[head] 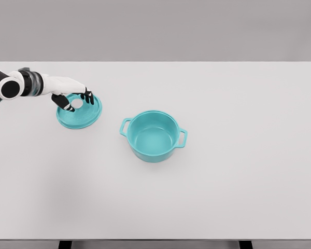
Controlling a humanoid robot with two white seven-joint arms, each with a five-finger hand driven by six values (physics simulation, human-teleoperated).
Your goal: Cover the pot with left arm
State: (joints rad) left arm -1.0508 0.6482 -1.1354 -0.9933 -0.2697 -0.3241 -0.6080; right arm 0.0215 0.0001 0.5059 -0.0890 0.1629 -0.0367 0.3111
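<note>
A teal pot [153,136] with two side handles stands uncovered near the middle of the white table [238,171]. Its teal lid [82,117] is to the left of the pot, apart from it, and looks slightly tilted. My left hand [78,101] comes in from the left edge and sits over the lid. Its thumb and black-tipped fingers [88,95] are open on either side of the lid's white knob [76,104]. Whether the lid still touches the table I cannot tell. My right arm does not show.
The table's far edge runs along the top under a grey wall. Its front edge lies along the bottom of the view, with dark table legs [65,244] below it.
</note>
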